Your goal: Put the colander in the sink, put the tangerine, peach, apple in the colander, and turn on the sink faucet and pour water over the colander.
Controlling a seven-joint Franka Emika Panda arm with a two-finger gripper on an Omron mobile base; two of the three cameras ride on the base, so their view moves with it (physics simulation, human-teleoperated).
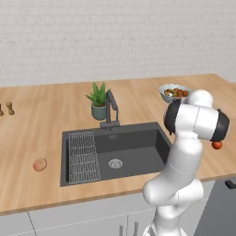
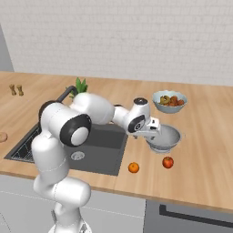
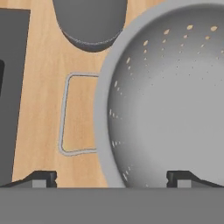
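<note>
Tabletop: wooden, against white brick wall.
Peach: far left, near front edge.
Sink: basin bare, wire rack at left side.
Tangerine: near front edge, beside apple.
Colander: right of sink, upright on wood.
Gripper: spread wide, straddling colander's rim, empty.

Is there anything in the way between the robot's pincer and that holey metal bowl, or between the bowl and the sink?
Nothing visible blocks either. The open pincer hovers right over the colander, its fingertips either side of the near rim. Between the colander and the sink lies only bare wooden counter; the tangerine and apple sit nearer the front edge.
</note>
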